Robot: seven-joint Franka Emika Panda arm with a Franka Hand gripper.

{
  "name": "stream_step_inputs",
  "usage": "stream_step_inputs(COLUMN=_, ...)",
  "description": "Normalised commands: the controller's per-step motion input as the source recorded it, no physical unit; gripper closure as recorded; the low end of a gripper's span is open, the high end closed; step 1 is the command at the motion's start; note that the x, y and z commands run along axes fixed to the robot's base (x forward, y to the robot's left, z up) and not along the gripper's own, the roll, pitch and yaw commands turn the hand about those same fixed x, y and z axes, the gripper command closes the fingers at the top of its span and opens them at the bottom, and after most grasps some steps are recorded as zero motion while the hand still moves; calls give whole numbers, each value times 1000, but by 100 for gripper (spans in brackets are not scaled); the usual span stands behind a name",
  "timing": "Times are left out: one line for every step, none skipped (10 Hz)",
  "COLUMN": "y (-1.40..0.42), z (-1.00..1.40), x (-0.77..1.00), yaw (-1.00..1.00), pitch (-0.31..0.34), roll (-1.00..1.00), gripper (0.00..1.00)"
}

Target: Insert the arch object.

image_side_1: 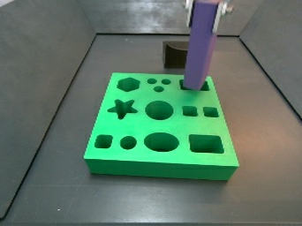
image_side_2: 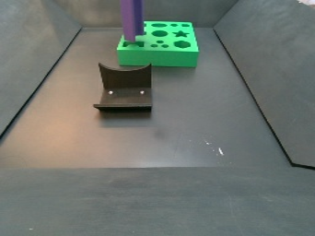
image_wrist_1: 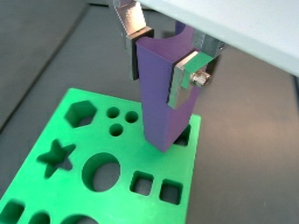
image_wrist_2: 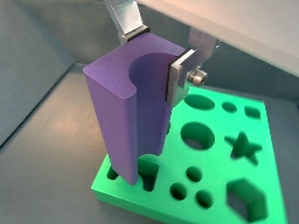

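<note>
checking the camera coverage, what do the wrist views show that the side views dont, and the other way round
The wrist views show more of the gripper with its fingers clamped on the arch object. Only a side view shows the fixture on the floor. Both kinds show the arch object upright, its lower end at the green board.

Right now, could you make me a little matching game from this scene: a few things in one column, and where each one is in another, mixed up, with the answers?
Things:
1. arch object
2. green board
3. fixture
4. gripper

Places or states:
A. lies flat on the dark floor, full of shaped holes
B. stands on the floor apart from the board, dark, with a curved top
C. clamped on the purple block, over the board
D. held upright, lower end at the board's edge

Pairs: 1-D, 2-A, 3-B, 4-C
</note>
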Motion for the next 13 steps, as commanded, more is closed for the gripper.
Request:
stream_step_inputs(y=0, z=-214, x=63, yaw=-1000, pitch=0, roll=-36, gripper=100)
stream_step_inputs(y=0, z=-209, x=0, yaw=-1000, pitch=0, roll=-1, gripper=100)
stream_step_inputs(y=0, z=-206, x=0, yaw=-1000, pitch=0, roll=0, gripper=100)
stream_step_inputs(y=0, z=-203, x=0, yaw=-1000, pitch=0, roll=0, gripper=100)
stream_step_inputs(y=0, z=-189, x=0, yaw=-1000, pitch=0, roll=0, gripper=100)
stream_step_inputs(y=0, z=-163, x=0, yaw=-1000, pitch=0, roll=0, gripper=100)
stream_step_inputs(y=0, z=-137, x=0, yaw=-1000, pitch=17, roll=19, gripper=100)
stream_step_inputs(y=0, z=-109, x=-3, yaw=-1000, pitch=21, roll=44, gripper=100)
stream_step_inputs(y=0, z=-23, x=-40, yaw=-969, pitch=59, roll=119, gripper=100)
stream_step_inputs(y=0, z=37, x=-40, yaw=-743, pitch=141, roll=261, gripper=100)
stream_step_inputs(y=0, z=37, x=-40, yaw=-654, pitch=170, roll=317, gripper=100)
stream_step_inputs(y=3, z=11, x=-37, yaw=-594, pitch=194, roll=354, gripper=100)
stream_step_inputs(y=20, z=0, x=-3, yaw=-549, pitch=209, roll=371, gripper=100)
